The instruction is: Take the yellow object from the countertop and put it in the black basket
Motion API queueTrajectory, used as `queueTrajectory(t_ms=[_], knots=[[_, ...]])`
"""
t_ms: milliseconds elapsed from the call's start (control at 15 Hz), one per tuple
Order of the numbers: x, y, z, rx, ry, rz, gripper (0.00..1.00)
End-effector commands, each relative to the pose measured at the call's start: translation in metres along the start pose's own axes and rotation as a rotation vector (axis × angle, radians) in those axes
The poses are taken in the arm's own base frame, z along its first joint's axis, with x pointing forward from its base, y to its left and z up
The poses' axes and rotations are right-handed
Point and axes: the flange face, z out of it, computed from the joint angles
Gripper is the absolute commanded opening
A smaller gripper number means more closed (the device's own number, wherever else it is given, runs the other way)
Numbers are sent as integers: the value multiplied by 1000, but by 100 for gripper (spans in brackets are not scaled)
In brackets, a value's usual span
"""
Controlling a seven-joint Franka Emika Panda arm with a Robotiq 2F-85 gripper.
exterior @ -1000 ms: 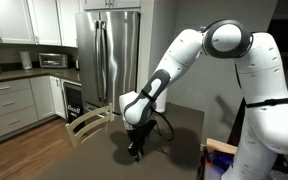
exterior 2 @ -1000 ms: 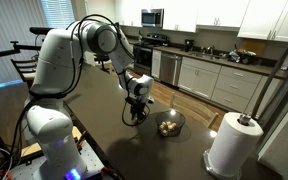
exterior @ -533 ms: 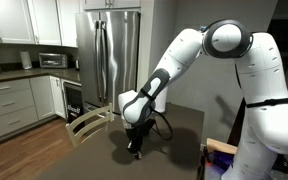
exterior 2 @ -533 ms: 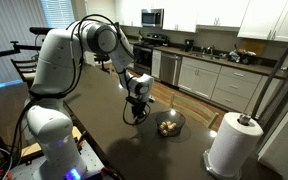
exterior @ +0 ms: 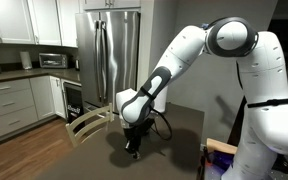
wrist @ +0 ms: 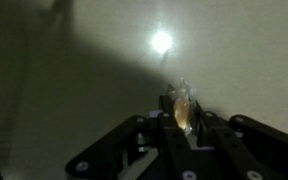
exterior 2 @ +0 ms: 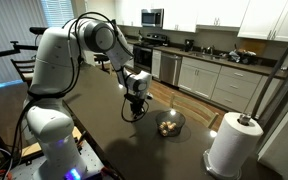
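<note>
My fingers [exterior 2: 135, 112] are pressed shut on the yellow object [wrist: 182, 108], a small pale lump pinched between their tips in the wrist view, with the dark table [wrist: 54, 90] and a bright glare spot [wrist: 161, 42] beyond it. In an exterior view I hang low over the table, though I cannot tell whether my tips touch it. The black basket [exterior 2: 170, 124] stands near me on the table, between me and the white paper-towel roll [exterior 2: 232, 145].
</note>
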Motion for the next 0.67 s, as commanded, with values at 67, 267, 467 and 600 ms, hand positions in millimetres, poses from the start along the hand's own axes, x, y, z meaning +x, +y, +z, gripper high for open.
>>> queueTrajectory(t_ms=[67,267,467,600], knots=[[-27,-27,-34,-37,-2,40,9],[-39,-38,-62,-56,-16,78,9],[-46,-33,-100,-58,-35,141,9],[-44,-18,-131,-46,-41,202,9]])
